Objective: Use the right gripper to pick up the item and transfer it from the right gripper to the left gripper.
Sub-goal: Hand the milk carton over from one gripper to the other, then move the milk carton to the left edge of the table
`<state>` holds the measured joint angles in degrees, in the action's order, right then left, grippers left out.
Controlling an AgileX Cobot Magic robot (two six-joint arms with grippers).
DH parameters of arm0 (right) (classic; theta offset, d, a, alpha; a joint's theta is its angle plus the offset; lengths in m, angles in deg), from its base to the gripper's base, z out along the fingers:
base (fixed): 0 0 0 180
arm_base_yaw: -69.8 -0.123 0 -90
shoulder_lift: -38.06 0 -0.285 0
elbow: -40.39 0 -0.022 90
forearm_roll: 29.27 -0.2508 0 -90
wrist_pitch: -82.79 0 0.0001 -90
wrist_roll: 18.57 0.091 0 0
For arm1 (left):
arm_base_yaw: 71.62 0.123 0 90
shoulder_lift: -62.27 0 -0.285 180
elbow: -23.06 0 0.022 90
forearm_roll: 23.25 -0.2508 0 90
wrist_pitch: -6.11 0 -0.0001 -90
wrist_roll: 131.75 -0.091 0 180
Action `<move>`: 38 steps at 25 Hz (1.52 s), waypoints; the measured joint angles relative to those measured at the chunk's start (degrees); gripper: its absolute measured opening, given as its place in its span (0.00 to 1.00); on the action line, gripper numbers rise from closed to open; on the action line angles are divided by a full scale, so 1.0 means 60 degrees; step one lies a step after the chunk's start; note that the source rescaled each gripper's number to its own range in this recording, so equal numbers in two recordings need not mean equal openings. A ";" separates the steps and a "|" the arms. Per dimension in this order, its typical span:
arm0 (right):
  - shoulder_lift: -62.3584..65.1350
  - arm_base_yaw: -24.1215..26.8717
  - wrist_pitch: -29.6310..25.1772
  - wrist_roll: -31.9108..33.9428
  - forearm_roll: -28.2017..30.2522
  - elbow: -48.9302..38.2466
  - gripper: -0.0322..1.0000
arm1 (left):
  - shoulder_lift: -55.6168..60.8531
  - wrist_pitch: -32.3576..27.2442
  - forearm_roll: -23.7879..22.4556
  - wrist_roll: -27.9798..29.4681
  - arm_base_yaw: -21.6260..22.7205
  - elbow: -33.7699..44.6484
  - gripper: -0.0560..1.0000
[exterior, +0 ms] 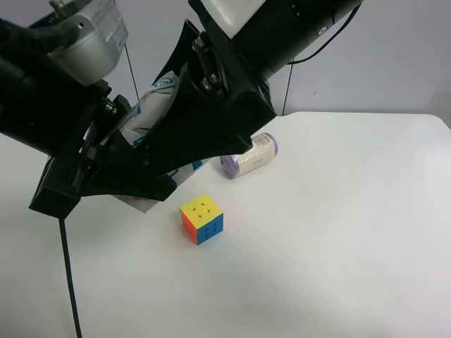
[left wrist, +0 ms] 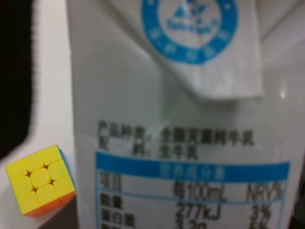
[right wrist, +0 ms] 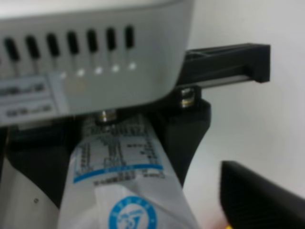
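1. Hanging above the bench (exterior: 338,246), toward its far edge, the carton (left wrist: 190,143) sits between both grippers.
2. Left gripper (right wrist: 119,138): its black fingers (right wrist: 183,138) press the carton's two sides, clamped on it.
3. Right gripper (right wrist: 128,214): jaws apart, with its ribbed finger (right wrist: 259,202) clear of the carton.
4. A cube (exterior: 201,219) rests mid-bench near the carton, and a bottle (exterior: 250,156) lies on its side between the cube and the far edge.
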<state>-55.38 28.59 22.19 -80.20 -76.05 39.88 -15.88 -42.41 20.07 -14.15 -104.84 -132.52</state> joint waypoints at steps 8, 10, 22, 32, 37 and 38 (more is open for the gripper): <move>0.0117 0.0000 -0.0983 0.0037 -0.0060 0.0000 1.00 | 0.0000 0.0011 -0.0008 -0.0008 -0.0008 0.0000 0.06; 0.0345 0.0000 -0.1212 0.0167 -0.0027 0.0000 1.00 | 0.0000 0.0002 -0.0008 -0.0024 -0.0008 0.0000 0.06; 0.2607 0.0000 -0.1516 0.3289 0.3985 0.0000 1.00 | 0.0000 0.0176 -0.0014 -0.0079 -0.0020 0.0000 0.06; 0.5371 0.0000 -0.1495 0.5962 0.6305 -0.1792 1.00 | 0.0000 0.0186 -0.0014 -0.0079 -0.0011 0.0000 0.06; 0.7196 0.0000 -0.1533 0.7449 0.6661 -0.4230 1.00 | 0.0000 0.0186 -0.0014 -0.0079 -0.0011 0.0000 0.06; 0.7630 0.0000 -0.1533 0.7671 0.6661 -0.4758 1.00 | 0.0000 0.0186 -0.0014 -0.0079 -0.0011 0.0000 0.06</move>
<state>-9.60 28.59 13.00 -34.17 -36.08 11.33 -15.88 -41.29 19.99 -14.63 -104.91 -132.52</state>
